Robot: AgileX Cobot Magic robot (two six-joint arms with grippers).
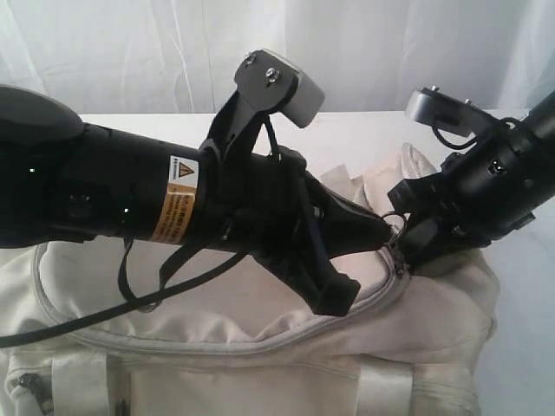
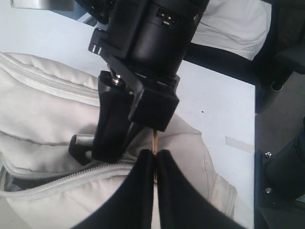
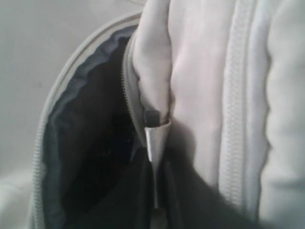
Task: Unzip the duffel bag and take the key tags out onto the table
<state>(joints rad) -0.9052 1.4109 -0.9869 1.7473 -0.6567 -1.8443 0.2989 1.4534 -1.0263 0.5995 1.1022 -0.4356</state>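
right wrist view alone looks into the large soft cream fabric duffel bag point(image 3: 200, 67): its grey zip point(image 3: 127, 100) is parted around a mouth of dark grey lining point(image 3: 90, 157) (whatever lies inside is lost in shadow), and the right gripper point(image 3: 155, 191), blurred and black, is closed on a narrow silvery strip point(image 3: 151, 143) at the end of a cream fold. left wrist view shows the left gripper point(image 2: 153, 164) pressed together on a thin tan sliver point(image 2: 155, 140) just beside the right one. exterior view shows the bag lying on the wide white table point(image 1: 364, 130), both grippers meeting at its zip end.
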